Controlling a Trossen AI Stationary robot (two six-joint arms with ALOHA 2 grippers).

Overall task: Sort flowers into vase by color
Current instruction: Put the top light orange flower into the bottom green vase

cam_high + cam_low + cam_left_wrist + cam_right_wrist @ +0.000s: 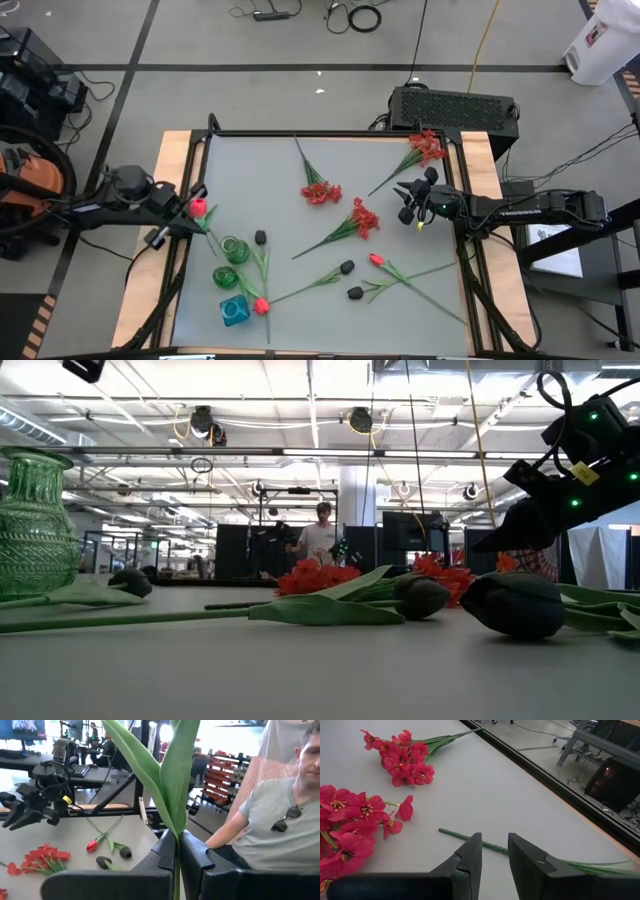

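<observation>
My left gripper [188, 210] stands at the table's left edge, shut on a red tulip-like flower [198, 207] whose green leaves [167, 770] rise past the fingers. Close by stand two green vases [235, 250] [226, 277] and a teal vase [233, 311]. Frilly red flowers [321, 192] [362, 218] [428, 147], black buds [346, 267] and another red bud [377, 259] lie flat on the table. My right gripper [495, 845] hovers open at the right, over a bare green stem [465, 837], touching nothing. My left gripper pinches the flower's green stem [176, 851] between its two fingers, just where the leaves branch off. The fingers point level from the table's left. The flower is lifted clear of the table, with its red bloom beside the fingertips and the stem [211, 236] slanting toward the green vase.
The table's raised black frame [330, 134] runs round the grey top. A person sits beyond the table's near side. Another red bud [261, 306] lies beside the teal vase. A black box [455, 105] stands behind the far edge.
</observation>
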